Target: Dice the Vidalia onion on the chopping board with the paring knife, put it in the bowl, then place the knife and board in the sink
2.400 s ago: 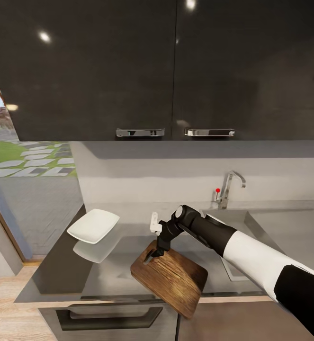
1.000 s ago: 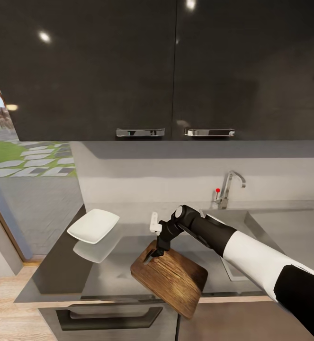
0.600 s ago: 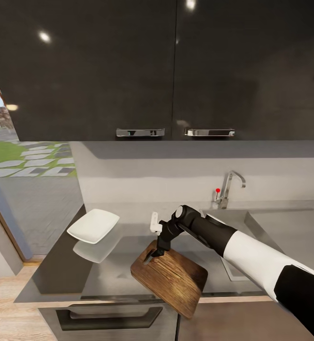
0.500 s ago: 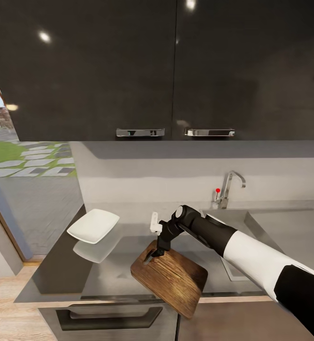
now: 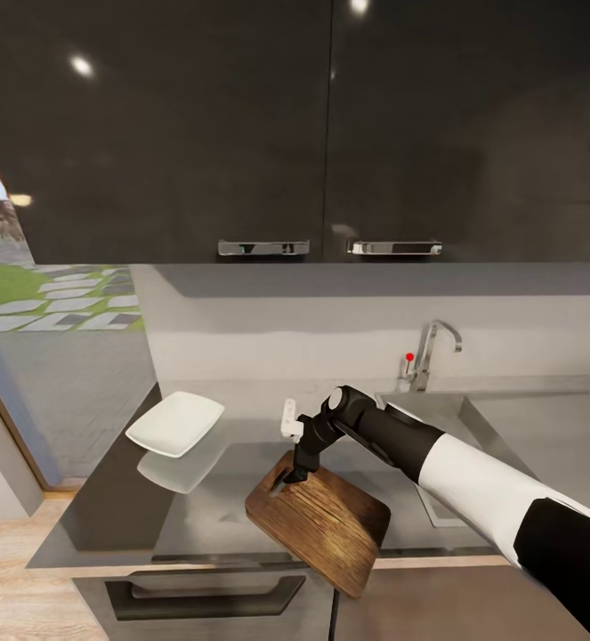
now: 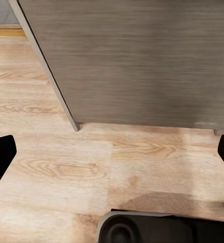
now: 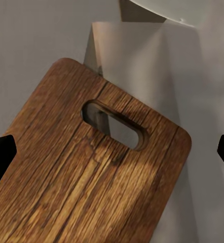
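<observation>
The chopping board (image 5: 319,523) lies on the countertop (image 5: 108,507), set at an angle, with one corner jutting past the counter's front edge. It is dark brown wood grain with rounded corners; its oval handle slot (image 7: 114,124) is at the end away from the robot. No brand, label or writing can be read on the board or anywhere else in the pictures.

The right gripper (image 5: 287,482) hangs over the slotted end of the board, pointing down at it. In the right wrist view its two dark fingertips (image 7: 1,154) stand far apart at the picture's edges with only the board between them, so the claw is released and grasping nothing.

A small white thing (image 5: 288,419) at the right wrist is part of the robot. The bowl (image 5: 175,424), white and shallow, sits on the countertop to the left of the board, well apart from it.

To the right lies the sink (image 5: 437,427) with its chrome tap (image 5: 432,352) and red-tipped lever.

The left gripper (image 6: 112,152) points at light wood flooring (image 6: 66,172) beside a grey cabinet panel (image 6: 137,61), its fingertips spread wide and holding nothing.
</observation>
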Tool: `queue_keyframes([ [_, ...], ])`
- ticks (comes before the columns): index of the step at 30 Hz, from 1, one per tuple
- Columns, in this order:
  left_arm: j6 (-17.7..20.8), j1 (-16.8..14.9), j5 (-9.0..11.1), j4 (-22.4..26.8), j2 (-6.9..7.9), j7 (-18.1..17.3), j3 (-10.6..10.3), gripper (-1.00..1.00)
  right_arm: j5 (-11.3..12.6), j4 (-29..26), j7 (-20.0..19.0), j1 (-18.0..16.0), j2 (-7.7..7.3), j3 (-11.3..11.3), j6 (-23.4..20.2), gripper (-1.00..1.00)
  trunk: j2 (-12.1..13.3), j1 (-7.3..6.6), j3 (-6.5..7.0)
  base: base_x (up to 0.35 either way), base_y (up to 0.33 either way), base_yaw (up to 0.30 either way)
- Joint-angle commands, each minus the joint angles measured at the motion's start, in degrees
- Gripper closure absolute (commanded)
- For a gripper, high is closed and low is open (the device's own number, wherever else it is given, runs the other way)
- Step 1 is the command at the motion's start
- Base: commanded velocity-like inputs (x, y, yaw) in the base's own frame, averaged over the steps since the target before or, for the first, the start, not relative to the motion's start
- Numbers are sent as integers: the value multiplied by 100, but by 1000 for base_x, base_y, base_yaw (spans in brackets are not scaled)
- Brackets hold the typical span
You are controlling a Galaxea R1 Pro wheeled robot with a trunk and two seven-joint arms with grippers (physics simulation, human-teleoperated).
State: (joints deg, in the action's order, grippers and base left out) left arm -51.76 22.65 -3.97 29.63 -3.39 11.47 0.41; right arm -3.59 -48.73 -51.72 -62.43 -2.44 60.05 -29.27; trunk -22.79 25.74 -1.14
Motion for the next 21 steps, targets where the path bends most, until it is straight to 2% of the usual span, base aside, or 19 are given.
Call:
queue_keyframes([
  [1, -1, 1, -43, 7, -1, 40, 4, -100, -37, -13, -22, -6, -1, 7, -18, -100, -13, 4, -17, 0, 0, 0],
  [21, -1, 3, -43, -82, -4, 40, 3, -100, -37, -13, -22, -6, -2, 7, -18, -100, -13, 4, -128, 0, 0, 0],
])
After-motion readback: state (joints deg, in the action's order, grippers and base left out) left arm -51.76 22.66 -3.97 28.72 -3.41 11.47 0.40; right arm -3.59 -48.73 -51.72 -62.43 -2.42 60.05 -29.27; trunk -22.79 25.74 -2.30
